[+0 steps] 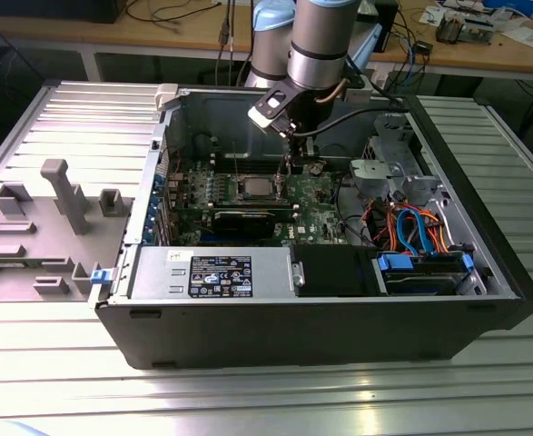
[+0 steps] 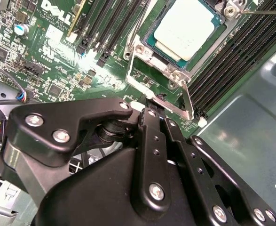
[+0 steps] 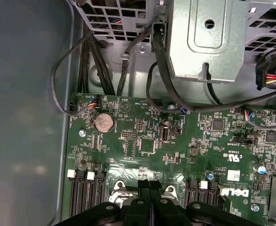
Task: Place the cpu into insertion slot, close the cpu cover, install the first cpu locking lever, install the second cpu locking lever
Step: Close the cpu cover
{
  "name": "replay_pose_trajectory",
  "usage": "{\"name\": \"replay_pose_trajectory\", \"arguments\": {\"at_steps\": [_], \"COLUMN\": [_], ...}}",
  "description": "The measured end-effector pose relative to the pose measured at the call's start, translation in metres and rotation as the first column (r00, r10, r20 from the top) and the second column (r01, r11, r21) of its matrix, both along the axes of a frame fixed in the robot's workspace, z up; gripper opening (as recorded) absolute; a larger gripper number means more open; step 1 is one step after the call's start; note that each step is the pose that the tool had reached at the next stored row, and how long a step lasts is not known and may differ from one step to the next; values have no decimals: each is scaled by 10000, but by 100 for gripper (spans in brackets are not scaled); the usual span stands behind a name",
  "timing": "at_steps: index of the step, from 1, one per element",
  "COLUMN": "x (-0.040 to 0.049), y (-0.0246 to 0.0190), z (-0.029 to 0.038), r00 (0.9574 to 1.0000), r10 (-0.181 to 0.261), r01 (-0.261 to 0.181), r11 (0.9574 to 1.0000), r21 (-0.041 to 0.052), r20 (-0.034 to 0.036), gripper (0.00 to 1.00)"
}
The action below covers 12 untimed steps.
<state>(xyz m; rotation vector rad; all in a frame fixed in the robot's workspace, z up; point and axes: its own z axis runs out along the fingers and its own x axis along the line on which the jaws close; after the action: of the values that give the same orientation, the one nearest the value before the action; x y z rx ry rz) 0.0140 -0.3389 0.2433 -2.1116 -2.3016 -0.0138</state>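
In the exterior view, an open black computer case (image 1: pixel 293 327) is seen lying on a ribbed metal surface (image 1: pixel 248 400). The black pincer (image 1: pixel 291 168) is positioned over the green circuit board (image 1: pixel 320 204), just beside the socket.

In the second wrist view, the small square silvery-grey cpu (image 2: pixel 187 27) is seated in the silver-bordered insertion slot (image 2: pixel 142 47). The thin silvery metal-frame cpu cover (image 2: pixel 187 96) is found open, tilted up from the board. The pincer tip is placed at the cover's free edge; contact cannot be told.

In the first wrist view, the pincer's fingers (image 3: pixel 144 187) are seen pressed together, with nothing visible between them.
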Motion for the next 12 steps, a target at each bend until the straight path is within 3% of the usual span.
{"name": "replay_pose_trajectory", "arguments": {"at_steps": [12], "x": [-34], "y": [0], "z": [-2], "r00": [10000], "r10": [0], "r01": [0], "r11": [10000], "r21": [0], "r20": [0], "gripper": [11]}}
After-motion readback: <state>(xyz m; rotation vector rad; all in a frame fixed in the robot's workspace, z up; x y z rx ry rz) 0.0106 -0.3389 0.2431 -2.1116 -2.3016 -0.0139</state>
